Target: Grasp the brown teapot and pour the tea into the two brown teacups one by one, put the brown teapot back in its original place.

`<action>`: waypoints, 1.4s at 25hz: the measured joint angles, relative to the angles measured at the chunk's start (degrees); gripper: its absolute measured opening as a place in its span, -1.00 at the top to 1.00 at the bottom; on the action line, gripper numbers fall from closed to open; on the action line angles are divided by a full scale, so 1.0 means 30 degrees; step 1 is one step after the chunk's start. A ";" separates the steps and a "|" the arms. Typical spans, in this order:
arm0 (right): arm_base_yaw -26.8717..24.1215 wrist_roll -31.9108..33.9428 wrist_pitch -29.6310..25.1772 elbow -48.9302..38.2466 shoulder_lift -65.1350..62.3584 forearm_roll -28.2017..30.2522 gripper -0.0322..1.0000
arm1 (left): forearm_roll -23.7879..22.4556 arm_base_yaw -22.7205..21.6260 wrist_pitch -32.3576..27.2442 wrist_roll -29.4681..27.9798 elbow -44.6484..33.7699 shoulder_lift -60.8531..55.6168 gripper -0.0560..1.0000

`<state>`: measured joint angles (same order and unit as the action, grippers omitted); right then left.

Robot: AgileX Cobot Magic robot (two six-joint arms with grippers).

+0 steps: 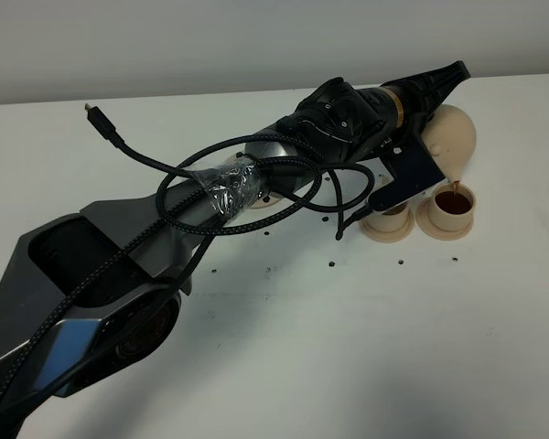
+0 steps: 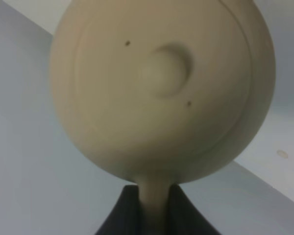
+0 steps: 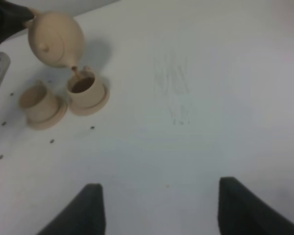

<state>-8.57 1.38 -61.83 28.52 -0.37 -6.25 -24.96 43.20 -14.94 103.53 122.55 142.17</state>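
The brown teapot (image 1: 453, 135) hangs tilted at the far right of the table, spout down, and my left gripper (image 1: 442, 90) is shut on its loop handle. In the left wrist view the teapot (image 2: 161, 83) fills the frame, with the handle pinched in the left gripper (image 2: 154, 213). A thin stream of tea (image 1: 451, 181) falls into the right teacup (image 1: 455, 208), which holds dark liquid. The left teacup (image 1: 389, 222) stands beside it, partly behind the wrist. Both teacups (image 3: 85, 88) (image 3: 38, 102) sit on small saucers. My right gripper (image 3: 161, 208) is open over bare table.
A wider pale saucer (image 1: 265, 203) peeks out from under the left arm near the table's middle. Black cables (image 1: 256, 197) loop around that arm. Small holes dot the white table (image 1: 366, 329). The right arm is out of the exterior view.
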 joint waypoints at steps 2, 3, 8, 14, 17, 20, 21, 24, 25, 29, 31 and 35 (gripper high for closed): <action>0.0000 0.0000 0.0000 0.0000 0.0000 0.0000 -0.01 | 0.0143 0.0000 -0.0022 -0.0017 0.0000 0.0000 0.68; 0.0000 0.0000 0.0000 0.0000 0.0000 0.0000 -0.01 | 0.0236 0.0000 -0.0065 -0.0037 0.0000 0.0000 0.68; 0.0000 0.0000 0.0000 0.0000 0.0000 0.0000 -0.01 | 0.0732 0.0000 -0.0449 -0.0064 0.0000 0.0000 0.68; 0.0000 0.0000 0.0000 0.0000 0.0000 0.0000 -0.01 | 0.0866 0.0000 -0.0989 -0.0998 0.0000 0.0000 0.68; 0.0000 0.0000 0.0000 0.0000 0.0000 0.0000 -0.01 | 0.0887 -0.0040 -0.1035 -0.1717 0.0000 0.0000 0.68; 0.0000 0.0000 0.0000 0.0000 0.0000 0.0000 -0.01 | 0.0887 -0.0040 -0.1147 -0.2465 0.0000 0.0000 0.68; 0.0000 0.0000 0.0000 0.0000 0.0000 0.0000 -0.01 | 0.0887 -0.0057 -0.1192 -0.2662 0.0000 0.0000 0.68; 0.0000 0.0000 0.0000 0.0000 0.0000 0.0000 -0.01 | 0.0887 -0.0057 -0.1283 -0.3590 0.0000 -0.0038 0.68; 0.0000 0.0000 0.0000 0.0000 0.0000 0.0000 -0.01 | 0.0887 -0.0057 -0.1283 -0.4016 0.0000 -0.0078 0.68; 0.0000 0.0000 0.0000 0.0000 0.0000 0.0000 -0.01 | 0.0933 -0.0138 -0.1619 -0.6151 0.0000 -0.0339 0.68; 0.0000 0.0000 0.0000 0.0000 0.0000 0.0000 -0.01 | 0.1084 -0.0177 -0.2207 -0.7550 0.0000 -0.0624 0.68; 0.0000 0.0000 0.0000 0.0000 0.0000 0.0000 -0.01 | 0.2099 -0.0203 -0.3854 -0.9774 0.0000 -0.1409 0.68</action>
<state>-8.57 1.38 -61.83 28.52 -0.37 -6.25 -18.66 42.59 -26.50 74.21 122.55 137.94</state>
